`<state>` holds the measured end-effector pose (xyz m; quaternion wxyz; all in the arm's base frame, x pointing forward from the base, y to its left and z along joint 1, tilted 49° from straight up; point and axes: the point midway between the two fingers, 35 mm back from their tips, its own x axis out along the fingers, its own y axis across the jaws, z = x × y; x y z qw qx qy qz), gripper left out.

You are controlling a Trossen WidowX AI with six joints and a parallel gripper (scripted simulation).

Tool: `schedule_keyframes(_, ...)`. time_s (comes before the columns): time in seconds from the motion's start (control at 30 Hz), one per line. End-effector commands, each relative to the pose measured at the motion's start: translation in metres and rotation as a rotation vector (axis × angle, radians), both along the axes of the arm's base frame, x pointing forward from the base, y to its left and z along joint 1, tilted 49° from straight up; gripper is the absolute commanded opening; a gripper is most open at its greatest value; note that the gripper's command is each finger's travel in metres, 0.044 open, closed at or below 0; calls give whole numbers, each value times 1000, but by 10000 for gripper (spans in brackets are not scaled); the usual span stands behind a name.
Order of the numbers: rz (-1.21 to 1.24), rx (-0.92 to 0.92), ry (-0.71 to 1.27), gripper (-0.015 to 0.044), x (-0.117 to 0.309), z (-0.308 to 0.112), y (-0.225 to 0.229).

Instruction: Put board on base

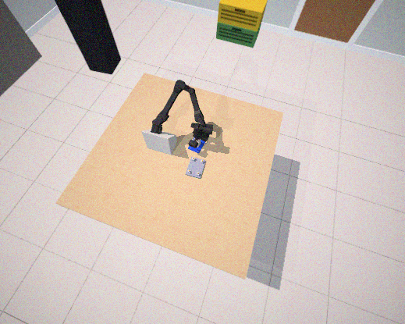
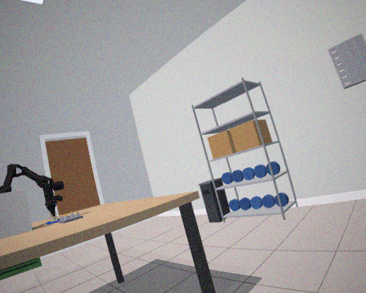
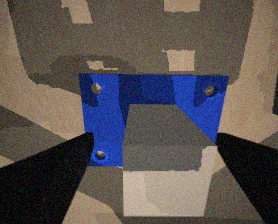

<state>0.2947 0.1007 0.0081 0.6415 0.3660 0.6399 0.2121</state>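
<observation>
- Standing at the far left of the exterior view, the pale block has the foot of the black arm behind it; it plays no part in the task, as far as I can judge.
- Next comes the gripper, low over the board, jaws wide apart on either side of the handle, with nothing gripped. The approach looks nearly complete; closing on the handle is probably the next step.
- Under it, the blue board lies on the table, its square handle upward. The wrist view shows three corner holes; the fourth is out of sight. Gripping, lifting and carrying are all left to do.
- Furthest right of these, the grey base waits beside the board, its posts and gold pins uncovered. No hole is on a pin yet. Still left: lining up the corners, lowering the board flat onto all four posts, letting go and backing away.
</observation>
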Motion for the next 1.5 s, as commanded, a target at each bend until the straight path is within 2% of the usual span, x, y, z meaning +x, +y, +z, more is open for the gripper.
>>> schedule_keyframes(0.0, -2, 6, 13, 440, -3, -6, 5)
schedule_keyframes(0.13, -2, 8, 13, 440, -3, -8, 8)
schedule_keyframes(0.47, -2, 8, 13, 177, -3, -8, 8)
schedule_keyframes(0.7, -2, 8, 13, 131, -3, -8, 8)
schedule_keyframes(0.87, -2, 6, 13, 0, -2, -4, 3)
schedule_keyframes(1.47, -2, -2, 14, 0, -4, 24, -31)
